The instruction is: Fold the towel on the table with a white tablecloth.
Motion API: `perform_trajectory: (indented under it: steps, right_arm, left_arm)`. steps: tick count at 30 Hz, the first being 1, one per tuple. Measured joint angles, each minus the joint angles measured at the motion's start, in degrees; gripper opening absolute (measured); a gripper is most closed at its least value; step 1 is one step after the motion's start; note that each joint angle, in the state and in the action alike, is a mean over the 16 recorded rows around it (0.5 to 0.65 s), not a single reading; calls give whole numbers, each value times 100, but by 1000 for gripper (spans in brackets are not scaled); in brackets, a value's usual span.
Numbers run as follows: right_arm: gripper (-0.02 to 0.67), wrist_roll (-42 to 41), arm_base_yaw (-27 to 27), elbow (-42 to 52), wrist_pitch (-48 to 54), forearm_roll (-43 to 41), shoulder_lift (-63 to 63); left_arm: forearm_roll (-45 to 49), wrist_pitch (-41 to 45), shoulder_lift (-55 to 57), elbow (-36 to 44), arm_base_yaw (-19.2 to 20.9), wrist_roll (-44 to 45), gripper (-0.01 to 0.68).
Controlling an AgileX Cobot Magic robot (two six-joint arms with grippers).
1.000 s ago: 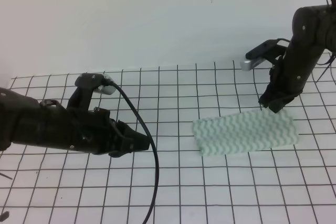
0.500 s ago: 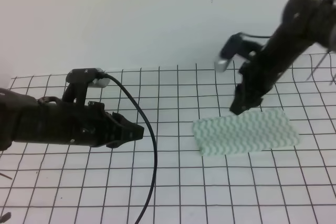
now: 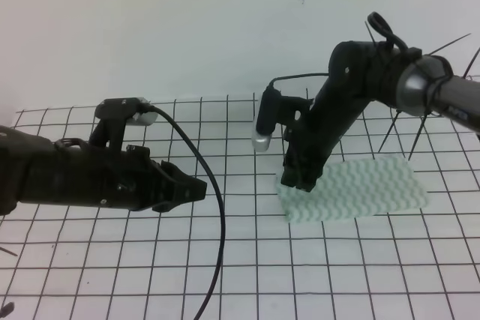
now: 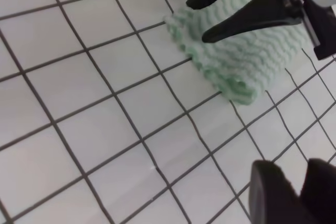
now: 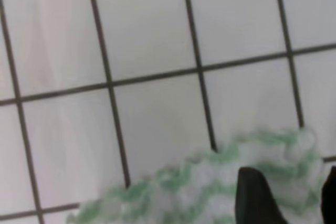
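Lying folded: soft wavy-striped towel (image 3: 352,189) | right fingers (image 4: 231,11) parted over its edge | left fingers (image 4: 278,187) nearly closed, empty

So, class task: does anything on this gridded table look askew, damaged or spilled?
Nothing spilled or damaged. The towel lies folded into a strip, slightly slanted against the grid lines of the white tablecloth. The right claw is open over its left end; the left claw sits apart from it.
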Motion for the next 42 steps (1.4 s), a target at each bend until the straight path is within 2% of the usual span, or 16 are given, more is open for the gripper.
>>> perform_trajectory:
  steps: [11,28,36,42]
  right_arm:
    - [211,-39,71,0,-67,53,156]
    - [3,75,71,0,-76,17,140]
    - [14,98,71,0,-76,-55,55]
    - [94,182,71,0,-136,-91,27]
  left_arm:
    - [4,28,-9,1,-1,0,136]
    - [8,21,-5,0,-1,0,137]
    - [8,26,-16,1,-2,0,136]
    - [12,26,-20,1,-2,0,136]
